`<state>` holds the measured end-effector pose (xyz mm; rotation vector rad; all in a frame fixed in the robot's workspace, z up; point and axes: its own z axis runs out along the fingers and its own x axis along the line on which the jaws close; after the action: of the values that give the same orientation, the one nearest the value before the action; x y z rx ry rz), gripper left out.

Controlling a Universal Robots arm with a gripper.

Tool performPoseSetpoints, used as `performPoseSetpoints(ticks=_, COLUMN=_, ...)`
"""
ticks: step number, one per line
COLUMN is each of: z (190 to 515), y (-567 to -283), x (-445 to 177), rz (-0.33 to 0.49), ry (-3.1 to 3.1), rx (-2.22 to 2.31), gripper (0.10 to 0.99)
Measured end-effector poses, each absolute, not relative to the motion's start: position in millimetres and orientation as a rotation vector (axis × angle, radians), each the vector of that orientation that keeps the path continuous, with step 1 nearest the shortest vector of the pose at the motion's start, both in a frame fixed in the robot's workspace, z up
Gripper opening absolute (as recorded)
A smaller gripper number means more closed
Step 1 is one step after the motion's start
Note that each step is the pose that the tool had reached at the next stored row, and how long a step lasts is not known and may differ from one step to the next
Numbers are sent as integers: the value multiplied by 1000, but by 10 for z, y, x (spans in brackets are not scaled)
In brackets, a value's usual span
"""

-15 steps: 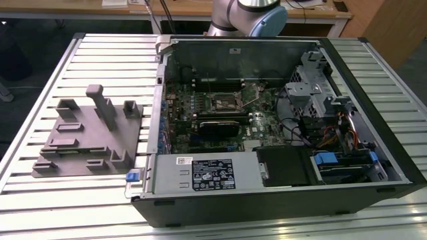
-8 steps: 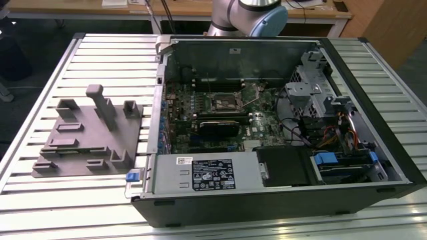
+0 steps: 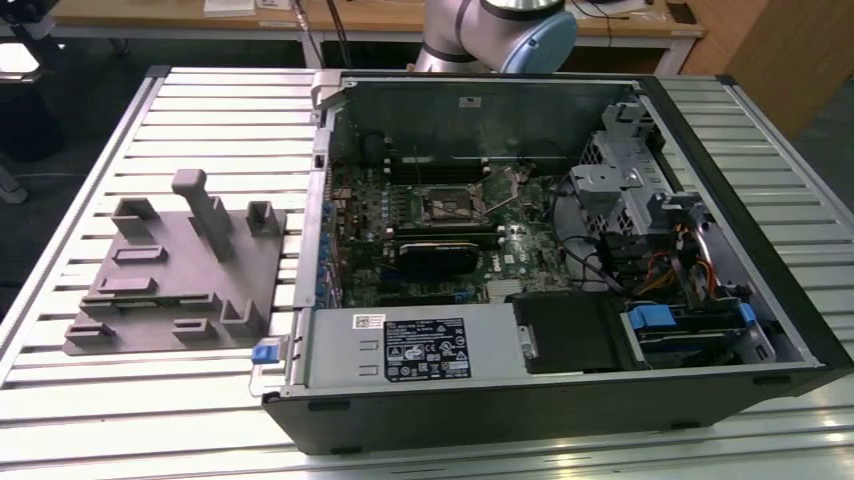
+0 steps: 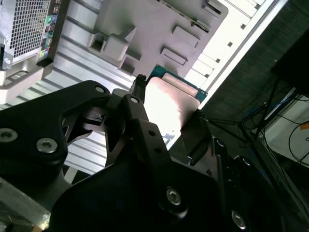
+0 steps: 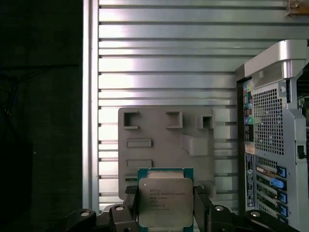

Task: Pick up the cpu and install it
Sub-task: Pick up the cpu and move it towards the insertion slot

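**CPU clamped in the jaws, held clear above the fixture plate**

Nearest the wrist cameras, the cpu (image 5: 165, 202) sits between the jaws, which are closed on two of its opposite edges. In the first wrist view its pale metal lid faces the camera and the green edge of its board shows at the top. In the second wrist view the same chip (image 4: 166, 104) juts out past the black fingers (image 4: 140, 116), glaring in the light. The chip is square, so it has no long axis to speak of. What matters is that it is gripped by its sides, with its flat faces left free.

Beyond the chip, well apart from it, lies the grey fixture plate (image 5: 159, 140) with its raised blocks and pockets, resting on the slatted aluminium counter (image 5: 169, 58). The chip is off the plate, so the pick-up looks done.

Just beside the plate stands the open computer case (image 5: 270, 121). In the exterior view the case (image 3: 747, 330) is on the exterior view's right of the plate (image 3: 174, 290). Deep inside it, on the motherboard, is the CPU socket (image 3: 451, 203), beyond the black heatsink block (image 3: 434, 255) and the labelled power supply (image 3: 414, 345). The socket looks unfilled, so I judge the install is not yet done. Farthest back, the arm (image 3: 501, 30) rises behind the case.
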<state>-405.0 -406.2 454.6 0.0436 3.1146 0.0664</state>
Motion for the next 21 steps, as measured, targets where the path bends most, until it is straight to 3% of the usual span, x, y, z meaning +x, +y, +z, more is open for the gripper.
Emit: performPoseSetpoints(ticks=21, z=4545, y=-4062, x=-3533, rz=66, ry=3115, rx=44, gripper=541)
